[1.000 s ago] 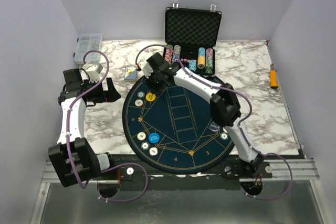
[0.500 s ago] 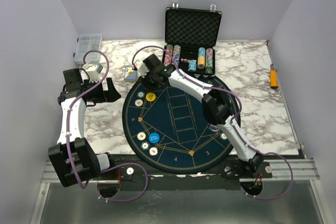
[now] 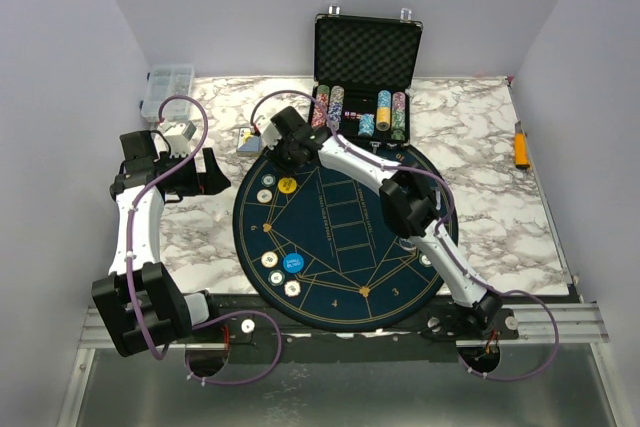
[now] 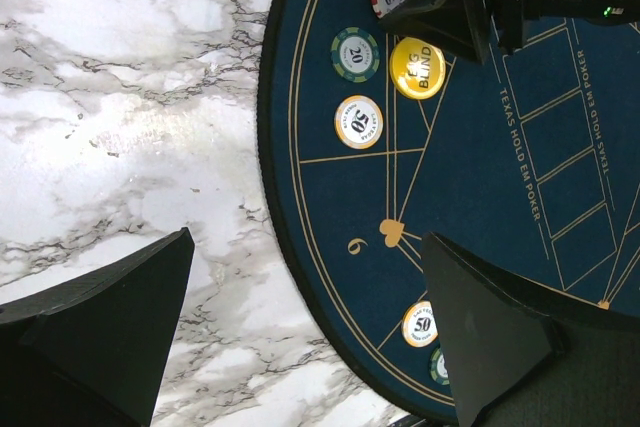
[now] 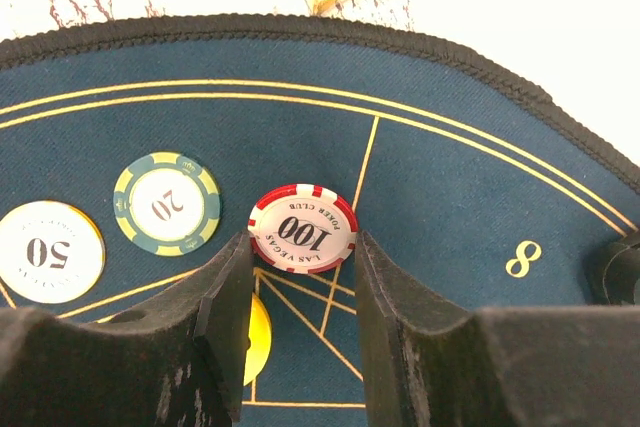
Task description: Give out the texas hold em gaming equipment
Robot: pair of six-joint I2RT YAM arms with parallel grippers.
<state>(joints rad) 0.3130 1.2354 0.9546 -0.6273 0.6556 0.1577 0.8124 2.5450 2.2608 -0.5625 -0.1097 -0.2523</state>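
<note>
Step in hand: putting down one chip at a seat on the far-left part of the mat (image 3: 340, 247). The right claw (image 5: 302, 245) is clamped on the 100 chip (image 5: 302, 229), one finger at each side of its rim, low over the felt and just inside the mat's edge. Whether the chip touches the felt or hangs a little above it, I cannot tell. Beside it lie a 20 chip (image 5: 166, 202), a 50 chip (image 5: 45, 252) and the yellow big-blind disc (image 4: 417, 68), so this seat is nearly served, I think.

Next move, in my judgement: lower until the chip rests flat, then let the fingers go apart and lift straight up. The chip is held by its edge and looks tilted, so it may roll or land on the 20 chip, which is near. The release should be gentle, w/o side drag.

The left claw (image 4: 305, 247) has its fingers wide apart w/ nothing in it. It hovers over the mat's left edge, well apart from the work.

More chips (image 3: 282, 269) lie at the near-left seat. A card (image 3: 247, 138) w/ blue back lies just beyond the mat's far rim.

The surface (image 3: 480, 177) is white marble w/ grey veins. At the back stands an open case (image 3: 366, 47) w/ chip stacks (image 3: 362, 112). A clear box (image 3: 167, 87) is at far left, an orange tool (image 3: 521, 145) at far right. The walls (image 3: 250, 7) are pale and plain, on three sides.
</note>
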